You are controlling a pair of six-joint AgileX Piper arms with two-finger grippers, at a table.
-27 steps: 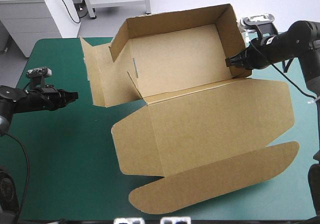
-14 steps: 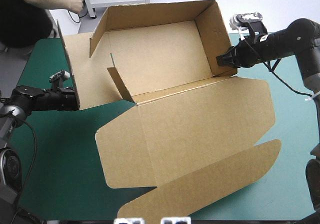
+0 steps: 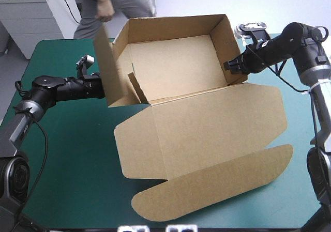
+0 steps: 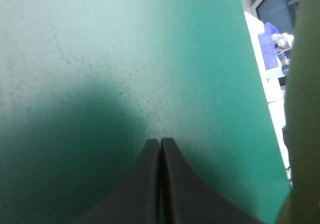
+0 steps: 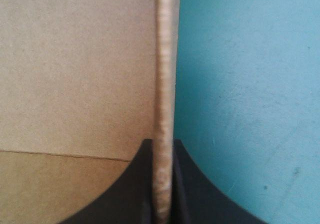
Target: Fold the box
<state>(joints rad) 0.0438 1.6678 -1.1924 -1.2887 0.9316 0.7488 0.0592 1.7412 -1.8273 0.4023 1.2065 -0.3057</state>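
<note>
high view: the brown box [image 3: 170, 66] sits mid-worktop [image 3: 62, 180], walls raised, its lid flat toward 5 o'clock. the left fingers [image 3: 97, 87] are at its 9 o'clock wall and the right fingers [image 3: 231, 65] pinch its 3 o'clock wall.

left wrist view: the left fingers [image 4: 147, 169] are pressed together, holding nothing, over the teal-green cover [image 4: 125, 49].

right wrist view: the right fingers [image 5: 125, 194] clamp a wall edge of the box [image 5: 165, 59].
</note>
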